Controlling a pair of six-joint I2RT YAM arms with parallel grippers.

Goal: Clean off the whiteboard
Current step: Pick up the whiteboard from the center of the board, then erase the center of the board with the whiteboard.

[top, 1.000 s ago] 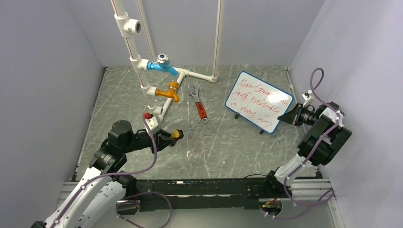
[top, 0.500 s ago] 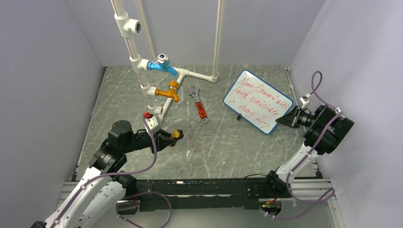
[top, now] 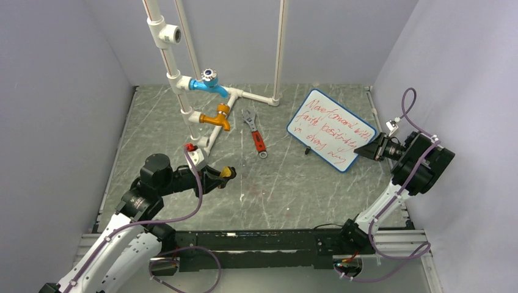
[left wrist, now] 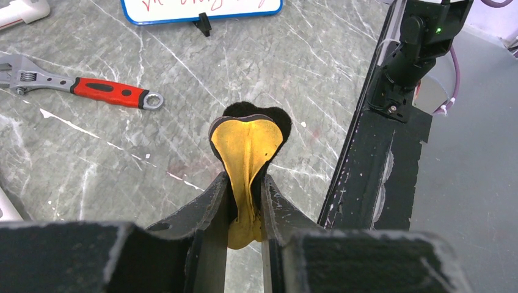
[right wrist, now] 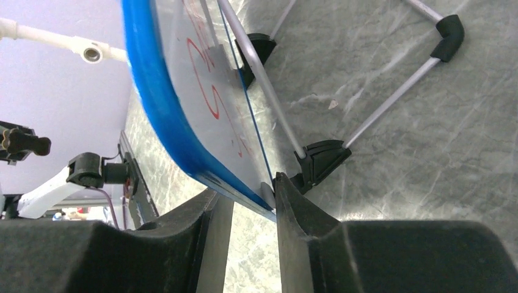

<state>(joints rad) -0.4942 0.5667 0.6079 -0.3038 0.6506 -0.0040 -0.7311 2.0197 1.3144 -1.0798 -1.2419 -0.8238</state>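
— What do the left fingers (left wrist: 207, 207) hold?

— They are pressed together on a yellow eraser pad (left wrist: 247, 137), well above the bench (top: 281, 183). The right fingers (right wrist: 296, 207) are open around the blue frame of the whiteboard (top: 330, 129), at its right short edge.

— And where is the board from the pad?

— Ahead and to the right, well apart, beyond the red wrench (top: 259, 141). Its long axis runs slantwise, far-left to near-right, and its face is full of red writing. I think the pad must travel there.
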